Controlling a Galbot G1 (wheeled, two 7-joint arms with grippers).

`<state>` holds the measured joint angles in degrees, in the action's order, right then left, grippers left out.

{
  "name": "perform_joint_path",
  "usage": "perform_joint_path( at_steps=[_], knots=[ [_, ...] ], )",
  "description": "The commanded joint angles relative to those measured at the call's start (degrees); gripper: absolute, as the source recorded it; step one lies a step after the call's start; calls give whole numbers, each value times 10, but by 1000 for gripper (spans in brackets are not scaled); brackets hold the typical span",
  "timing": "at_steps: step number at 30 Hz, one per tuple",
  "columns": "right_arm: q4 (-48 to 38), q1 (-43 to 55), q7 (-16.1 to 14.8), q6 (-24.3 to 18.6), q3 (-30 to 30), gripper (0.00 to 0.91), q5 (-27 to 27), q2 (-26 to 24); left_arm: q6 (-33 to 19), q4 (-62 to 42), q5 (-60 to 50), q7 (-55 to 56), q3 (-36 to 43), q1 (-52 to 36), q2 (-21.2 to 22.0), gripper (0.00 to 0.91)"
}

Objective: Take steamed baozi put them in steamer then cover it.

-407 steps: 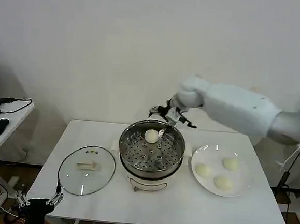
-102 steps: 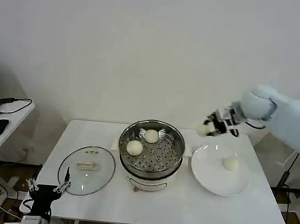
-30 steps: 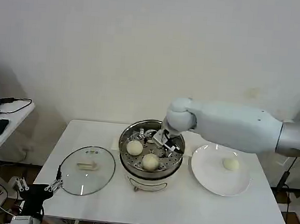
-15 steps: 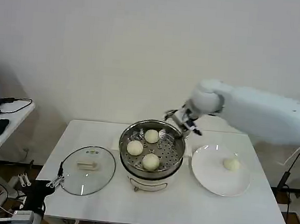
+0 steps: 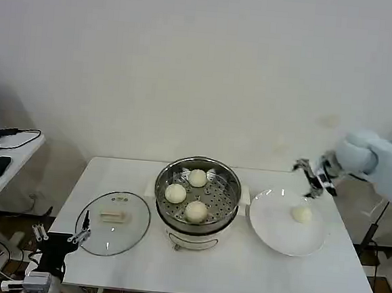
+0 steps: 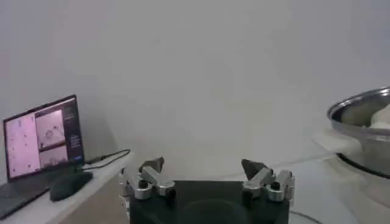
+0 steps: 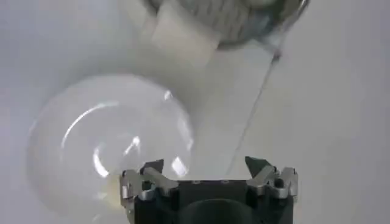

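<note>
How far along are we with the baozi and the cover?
Three baozi sit on the steamer tray. One baozi is left on the plate, and the open, empty right tool hovers at its far edge. The cover lies on the table beside the steamer, with the open left tool near it.

You have three steamed baozi [image 5: 187, 193] in the steamer [image 5: 197, 198], small, round, smooth and cream-white, resting apart from one another on its perforated tray: one at the back, one on the left, one at the front. Your fourth baozi [image 5: 301, 214] lies alone, well apart to the right of the steamer. The steamer is a round, shiny steel pot standing upright and uncovered on its white base. The cover [image 5: 113, 223], clear glass with a metal rim and pale bar handle, lies flat on the tabletop just left of the steamer.
</note>
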<state>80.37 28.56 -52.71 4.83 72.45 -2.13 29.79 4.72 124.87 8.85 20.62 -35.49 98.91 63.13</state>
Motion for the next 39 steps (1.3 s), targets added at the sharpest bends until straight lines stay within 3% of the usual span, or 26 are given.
perform_joint_path(
  at_steps=[1, 6, 23, 39],
  knots=[
    [-30, -191, 13, -4, -121, 907, -47, -63, 1, -1, -3, 1, 6, -3, -2, 907],
    [-98, -263, 21, -15, -194, 907, -69, -11, 2, 0, -5, 1, 1, 5, 3, 907],
    [-273, -300, 24, -35, -245, 907, -89, 128, -1, -11, -5, 0, -13, 17, 14, 907],
    [-334, -296, 27, -37, -269, 907, -116, 167, -2, -20, -4, 0, -12, 12, 15, 907]
  ],
)
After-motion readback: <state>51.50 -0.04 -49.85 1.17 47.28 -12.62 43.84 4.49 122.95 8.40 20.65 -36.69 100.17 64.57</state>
